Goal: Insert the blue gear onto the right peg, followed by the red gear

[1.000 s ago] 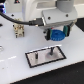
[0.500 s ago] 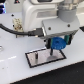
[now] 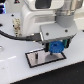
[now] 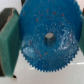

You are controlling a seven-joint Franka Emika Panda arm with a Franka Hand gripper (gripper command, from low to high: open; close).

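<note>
My gripper [image 3: 56,48] is shut on the blue gear [image 3: 56,46], holding it just above the right end of the grey, black-rimmed plate [image 3: 33,60] as the exterior view shows it. In the wrist view the blue gear [image 4: 35,30] fills the picture, its grey hub at the centre, with green finger pads [image 4: 9,42] pressed against opposite sides of its rim. A thin dark peg [image 3: 36,53] stands on the plate's left part. The right peg's top is hidden behind the gear. The red gear is out of view.
The arm's bulky white body [image 3: 35,20] fills the upper half of the exterior view. A black cable [image 3: 10,36] loops at that view's left. The plate lies on a white table [image 3: 15,72].
The gripper has come down with the blue gear, from well above the plate to just over its right end.
</note>
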